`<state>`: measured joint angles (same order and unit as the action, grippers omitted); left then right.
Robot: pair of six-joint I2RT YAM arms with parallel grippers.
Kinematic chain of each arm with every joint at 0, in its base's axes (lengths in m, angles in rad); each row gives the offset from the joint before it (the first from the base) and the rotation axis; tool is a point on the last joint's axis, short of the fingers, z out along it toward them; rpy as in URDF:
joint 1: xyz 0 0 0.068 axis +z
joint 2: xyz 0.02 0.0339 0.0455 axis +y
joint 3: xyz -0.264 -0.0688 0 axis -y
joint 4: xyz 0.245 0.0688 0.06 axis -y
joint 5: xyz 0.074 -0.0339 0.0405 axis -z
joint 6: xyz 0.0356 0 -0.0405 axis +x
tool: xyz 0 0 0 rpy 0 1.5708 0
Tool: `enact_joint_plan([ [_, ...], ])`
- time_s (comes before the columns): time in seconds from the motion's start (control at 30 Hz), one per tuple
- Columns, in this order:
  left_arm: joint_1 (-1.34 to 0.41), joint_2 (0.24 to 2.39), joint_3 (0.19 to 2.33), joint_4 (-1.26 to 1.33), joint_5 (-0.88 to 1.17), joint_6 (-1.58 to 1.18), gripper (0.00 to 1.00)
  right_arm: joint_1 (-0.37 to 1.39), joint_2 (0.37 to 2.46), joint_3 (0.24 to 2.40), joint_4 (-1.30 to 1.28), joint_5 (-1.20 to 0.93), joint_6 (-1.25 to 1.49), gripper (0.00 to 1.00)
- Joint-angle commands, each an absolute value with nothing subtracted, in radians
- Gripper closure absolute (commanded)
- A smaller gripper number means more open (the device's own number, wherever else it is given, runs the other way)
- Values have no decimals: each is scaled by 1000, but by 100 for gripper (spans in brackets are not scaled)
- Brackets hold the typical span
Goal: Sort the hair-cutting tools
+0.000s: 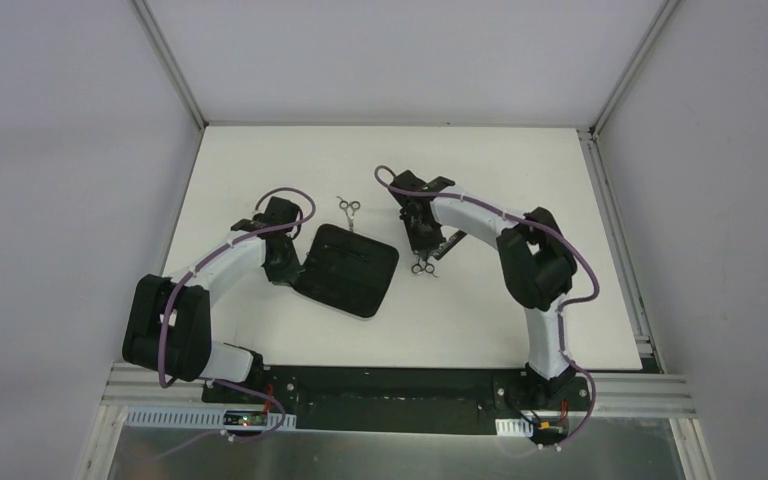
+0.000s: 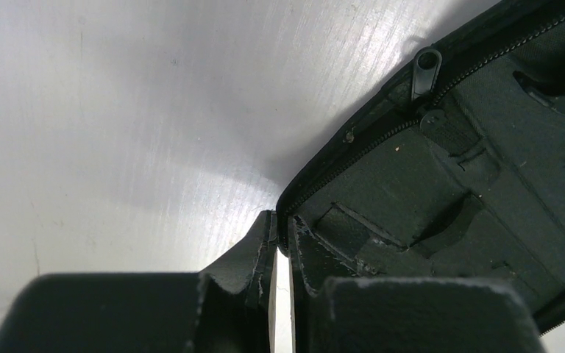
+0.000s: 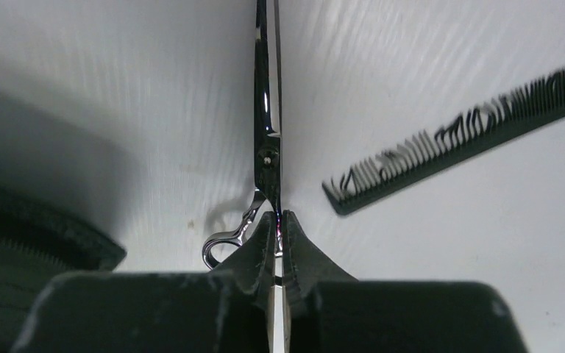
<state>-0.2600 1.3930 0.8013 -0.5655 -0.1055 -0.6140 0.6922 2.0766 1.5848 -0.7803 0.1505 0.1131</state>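
Zip case (image 1: 345, 268): a flat, black, rounded rectangle of woven fabric, lying open on the white table (image 1: 520, 170) left of centre. A toothed zipper ran around its rim with a grey pull tab (image 2: 425, 70). The lining carried stitched fabric loops (image 2: 452, 220). Whether any tool sat inside could not be told.

Left gripper (image 2: 283, 239): at the case's left edge, its fingers (image 2: 254, 257) drawn to a narrow slit and pinching the rim of the case.

Right gripper (image 3: 278, 228): right of the case, fingers pressed together on the gripped scissors (image 3: 268, 110), clamped just behind the pivot screw. These scissors had slim, glossy dark blades pointing away from the wrist camera, and a curved, polished metal ring handle. They were over the table near the case's far right corner (image 1: 423, 267).

Comb (image 3: 463, 140): thin, black and straight with fine teeth, lying flat just right of the gripped scissors.

Free silver scissors (image 1: 349, 210): small and ring-handled, lying on the table just beyond the case's far edge, between the two grippers.
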Motion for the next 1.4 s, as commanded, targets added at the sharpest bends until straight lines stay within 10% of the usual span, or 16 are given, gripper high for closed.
enact_joint_plan([
  [0.0,-250,1368,823,-600,-84,-519,95,742,1874,1531,-825,171,76,100],
  [0.43,-255,1448,848,-514,31,-451,94,993,1662,1422,-800,27,-52,100],
  [1.37,-259,1502,830,-492,27,-463,94,1109,1892,1435,-926,-173,-188,100],
])
